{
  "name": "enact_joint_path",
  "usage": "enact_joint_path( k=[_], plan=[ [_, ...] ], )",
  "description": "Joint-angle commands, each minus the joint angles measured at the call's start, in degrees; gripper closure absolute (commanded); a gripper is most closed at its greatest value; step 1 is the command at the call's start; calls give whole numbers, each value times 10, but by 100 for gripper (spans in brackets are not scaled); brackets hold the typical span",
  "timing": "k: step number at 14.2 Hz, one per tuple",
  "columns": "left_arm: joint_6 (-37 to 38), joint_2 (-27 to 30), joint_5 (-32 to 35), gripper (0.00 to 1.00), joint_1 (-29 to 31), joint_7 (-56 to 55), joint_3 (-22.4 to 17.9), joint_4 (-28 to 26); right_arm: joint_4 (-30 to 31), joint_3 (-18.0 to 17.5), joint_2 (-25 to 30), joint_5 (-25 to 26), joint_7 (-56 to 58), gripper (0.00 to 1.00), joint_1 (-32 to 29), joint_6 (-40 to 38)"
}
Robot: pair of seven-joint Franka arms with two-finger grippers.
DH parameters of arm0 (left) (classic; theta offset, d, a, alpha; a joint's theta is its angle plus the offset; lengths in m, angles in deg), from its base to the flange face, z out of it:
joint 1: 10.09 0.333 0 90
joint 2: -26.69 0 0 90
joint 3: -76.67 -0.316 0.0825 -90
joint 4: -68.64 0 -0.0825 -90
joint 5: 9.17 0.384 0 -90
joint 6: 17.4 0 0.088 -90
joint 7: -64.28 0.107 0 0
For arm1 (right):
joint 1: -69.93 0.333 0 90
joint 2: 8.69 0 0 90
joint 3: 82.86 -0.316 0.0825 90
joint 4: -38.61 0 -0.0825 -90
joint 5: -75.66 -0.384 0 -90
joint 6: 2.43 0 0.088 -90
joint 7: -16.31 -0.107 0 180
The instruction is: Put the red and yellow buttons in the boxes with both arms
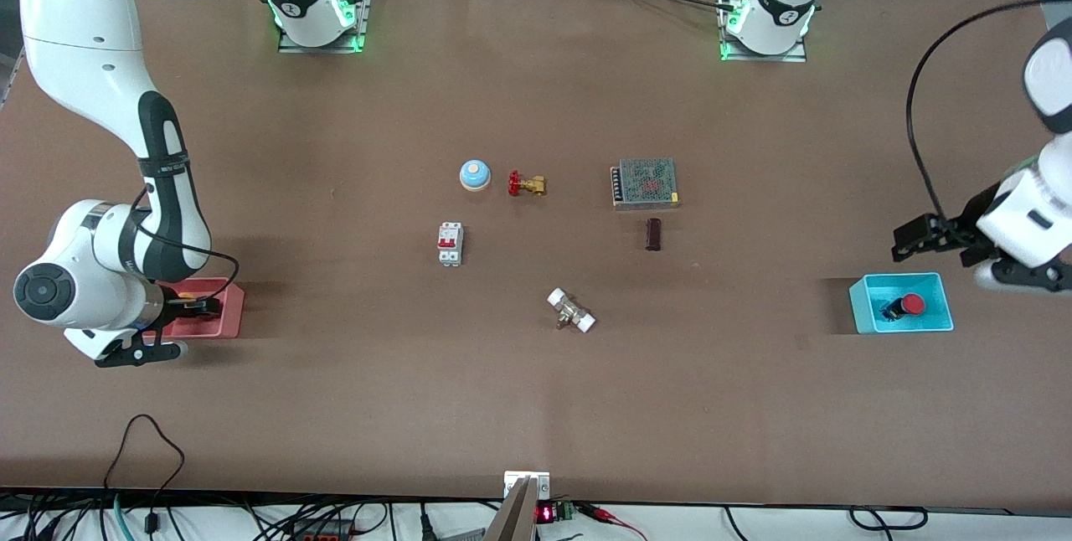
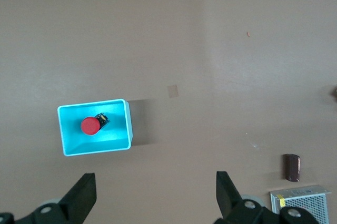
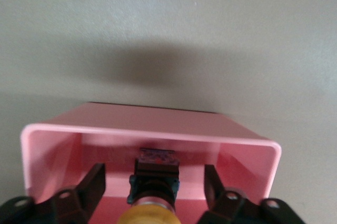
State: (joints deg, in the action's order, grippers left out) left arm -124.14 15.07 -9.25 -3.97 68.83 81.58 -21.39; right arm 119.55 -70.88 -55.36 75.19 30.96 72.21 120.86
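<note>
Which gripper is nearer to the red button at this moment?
Left. The left gripper hangs open beside the cyan box holding the red button; the right gripper is open in the pink box, at the table's right-arm end.

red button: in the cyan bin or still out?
In. The red button lies inside the cyan bin; the open left gripper is empty.

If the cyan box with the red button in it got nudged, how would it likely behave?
The cyan box looks thin-walled and plastic, so probably light; it would likely slide on the smooth table rather than tip. The red button lies loose on its side and may roll inside.
</note>
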Motion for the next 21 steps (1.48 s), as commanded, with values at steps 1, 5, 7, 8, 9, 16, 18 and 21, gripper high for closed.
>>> enact_joint_path(
  k=[1,5,7,8,9,16,18,21],
  plan=[
    [-2,75,8,0,3,-6,4,-61,-5,-4,31,3,-5,0,1,-30],
    [-2,130,8,0,3,-6,4,-98,-6,-6,122,-1,-4,0,0,-136],
    [-2,136,7,0,3,-6,5,-105,-6,-8,173,-2,-5,0,3,-175],
    [-2,136,4,0,3,-5,6,-104,-6,-10,197,-11,-6,0,6,-197],
    [-1,136,2,0,5,0,7,-102,-5,-10,220,-28,-14,0,13,-226],
    [20,138,1,0,4,-8,9,-98,-4,-9,336,-30,-124,0,82,-360],
    [20,143,2,0,5,-8,9,-98,3,-6,360,-29,-129,0,77,-372],
    [19,144,1,0,4,-9,9,-99,20,-16,375,-25,-120,0,39,-369]
  ],
)
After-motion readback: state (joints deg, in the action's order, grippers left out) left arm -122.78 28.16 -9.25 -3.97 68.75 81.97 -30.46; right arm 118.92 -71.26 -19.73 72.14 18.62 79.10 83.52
